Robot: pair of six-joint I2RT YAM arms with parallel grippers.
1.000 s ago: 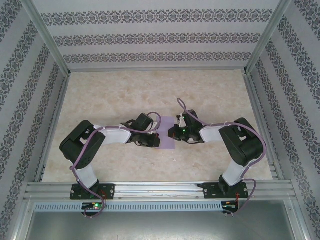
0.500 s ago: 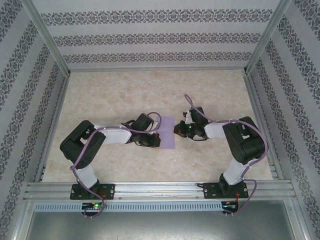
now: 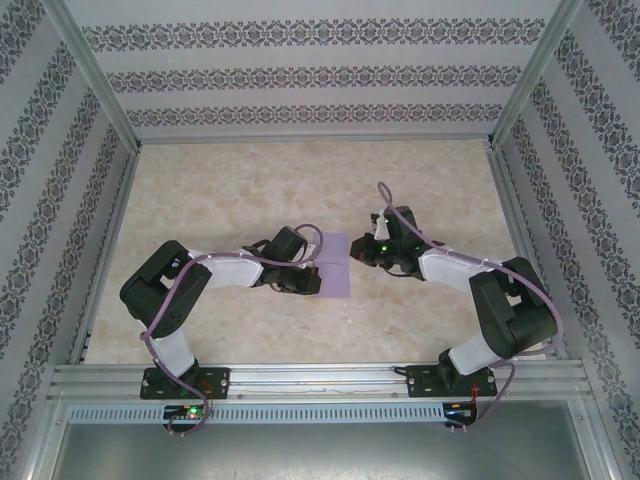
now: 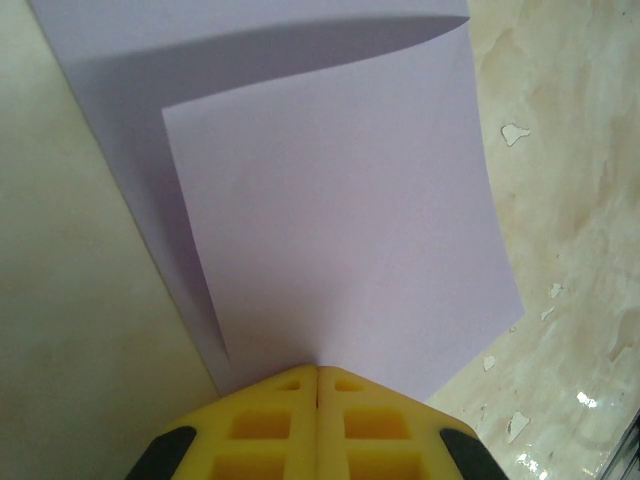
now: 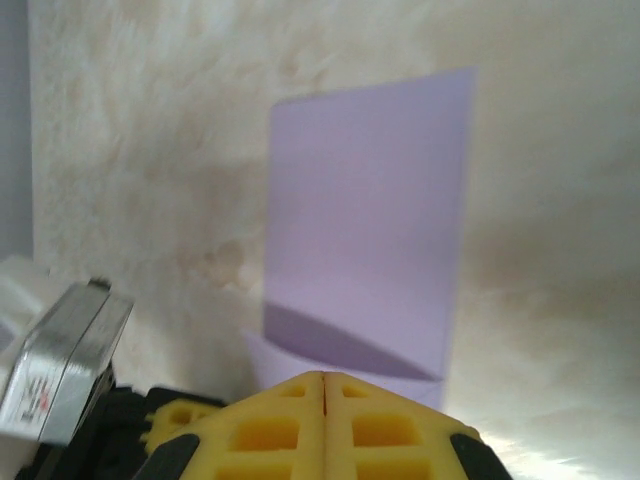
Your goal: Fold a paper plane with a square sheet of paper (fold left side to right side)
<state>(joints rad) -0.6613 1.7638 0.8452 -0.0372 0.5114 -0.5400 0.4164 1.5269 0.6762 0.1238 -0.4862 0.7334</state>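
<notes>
The square sheet of paper lies folded in half as a lavender rectangle at the table's middle. No paper plane is in view. In the left wrist view the sheet's top layer sits askew on the lower one and stands slightly raised along its far edge. My left gripper is shut, its yellow tips pressing down on the sheet's near edge. Its place in the top view is the sheet's left side. My right gripper is shut and holds nothing, just off the sheet's right edge. From it the paper lies ahead, the flap casting a shadow.
The marble-pattern table is boxed in by patterned walls and aluminium posts. A metal rail runs along the near edge at the arm bases. Open tabletop lies behind and to both sides of the sheet.
My right gripper has drawn back to the right, off the sheet, and its arm has swung outward. The left gripper has stayed pressed on the paper.
</notes>
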